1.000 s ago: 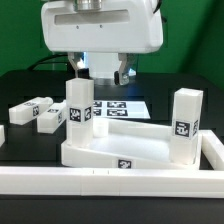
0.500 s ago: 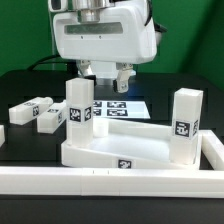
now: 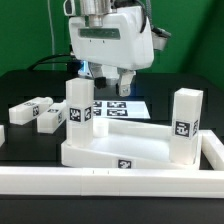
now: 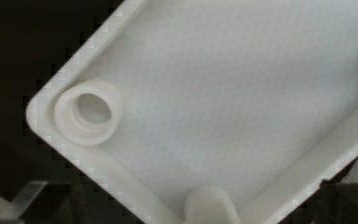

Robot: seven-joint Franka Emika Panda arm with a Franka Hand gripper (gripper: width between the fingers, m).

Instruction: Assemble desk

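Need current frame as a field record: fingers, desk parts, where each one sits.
fingers: open, nothing between them, above the far side of the slab
slab: flat on table, behind border rail
upright legs: two, standing at slab corners, one on each side of the exterior view
loose legs: two, lying on table, exterior view's left
marker board: flat, behind slab
socket: round, empty, at a slab corner

Black table (image 3: 22, 86): slab (image 3: 130, 148), loose legs (image 3: 30, 109) (lying flat)
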